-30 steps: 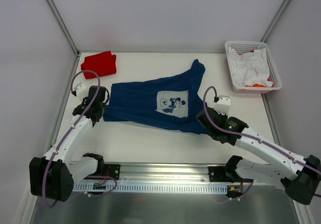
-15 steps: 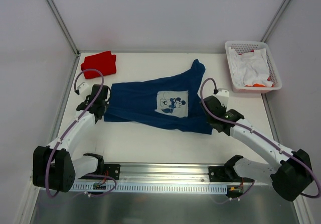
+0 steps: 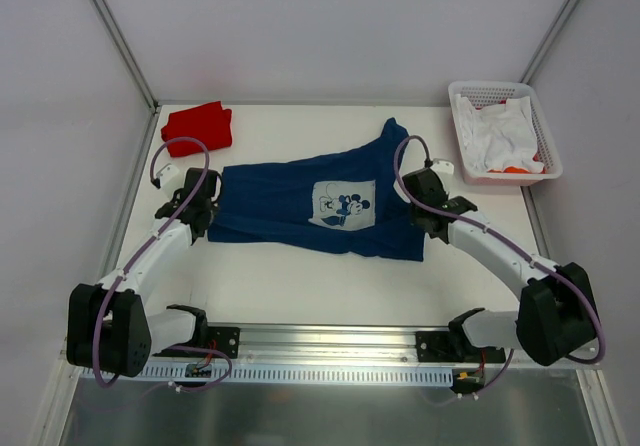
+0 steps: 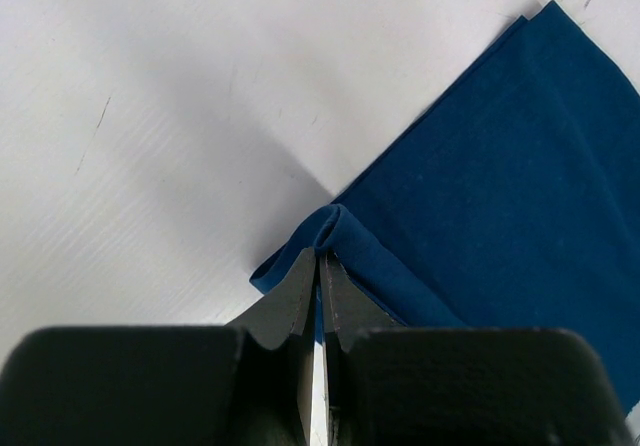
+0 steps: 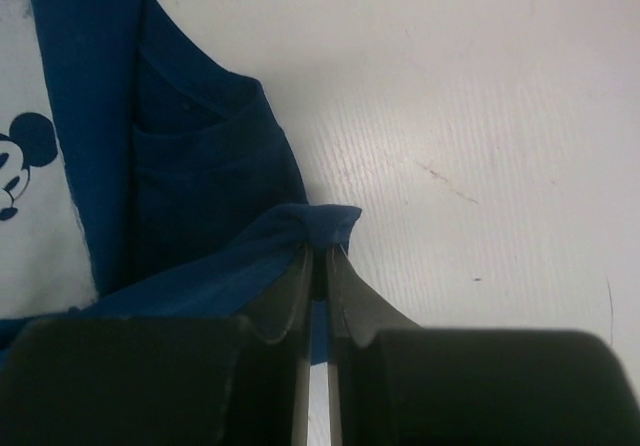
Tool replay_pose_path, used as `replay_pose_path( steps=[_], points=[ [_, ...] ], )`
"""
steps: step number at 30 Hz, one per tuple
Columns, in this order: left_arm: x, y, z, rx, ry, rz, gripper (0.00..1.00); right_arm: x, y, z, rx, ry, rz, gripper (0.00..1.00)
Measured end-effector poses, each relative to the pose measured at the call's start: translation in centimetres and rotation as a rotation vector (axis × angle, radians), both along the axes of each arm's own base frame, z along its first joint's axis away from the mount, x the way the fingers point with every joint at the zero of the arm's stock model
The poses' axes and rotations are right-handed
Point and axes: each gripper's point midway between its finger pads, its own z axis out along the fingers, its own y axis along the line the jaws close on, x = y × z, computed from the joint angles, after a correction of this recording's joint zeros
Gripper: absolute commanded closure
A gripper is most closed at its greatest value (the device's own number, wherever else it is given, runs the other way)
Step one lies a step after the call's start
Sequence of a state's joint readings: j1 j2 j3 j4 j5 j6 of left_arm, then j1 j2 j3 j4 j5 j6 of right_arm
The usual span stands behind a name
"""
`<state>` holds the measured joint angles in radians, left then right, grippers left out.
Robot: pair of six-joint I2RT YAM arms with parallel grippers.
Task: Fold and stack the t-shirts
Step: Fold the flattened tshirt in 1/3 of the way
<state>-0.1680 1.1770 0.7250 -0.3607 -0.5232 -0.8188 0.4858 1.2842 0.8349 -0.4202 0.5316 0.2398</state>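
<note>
The navy blue t-shirt lies spread across the table middle, its white cartoon print facing up. My left gripper is shut on the shirt's left edge; in the left wrist view the jaws pinch a fold of navy cloth. My right gripper is shut on the shirt's right edge; in the right wrist view the jaws pinch a bunched corner of navy cloth. The red t-shirt lies folded at the back left, apart from both grippers.
A white basket holding white and orange cloth stands at the back right. Enclosure walls run along the table's left, right and back edges. A metal rail crosses the near edge.
My right gripper has moved down and away from the near edge, carrying the shirt's lower right corner toward the back. My left gripper shifted slightly toward the back.
</note>
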Motion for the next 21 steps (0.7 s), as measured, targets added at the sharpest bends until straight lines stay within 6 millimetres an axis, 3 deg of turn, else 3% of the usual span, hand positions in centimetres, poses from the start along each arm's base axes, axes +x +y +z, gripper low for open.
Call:
replay_pose_path(
  steps=[9,15,21],
  points=[
    [0.2,-0.1,-0.5,-0.001,0.0,-0.001,1.0,3.7,1.1,-0.8,0.018,0.023,0.015,1.0],
    [-0.3,0.0,-1.2,0.001,0.016,-0.001,1.0,6.7,1.9,0.8,0.041,-0.018,0.018,1.0],
    [-0.2,0.1,-1.3,-0.001,0.011,0.003,1.0,8.5,0.9,1.7,0.06,-0.046,-0.012,1.0]
  ],
)
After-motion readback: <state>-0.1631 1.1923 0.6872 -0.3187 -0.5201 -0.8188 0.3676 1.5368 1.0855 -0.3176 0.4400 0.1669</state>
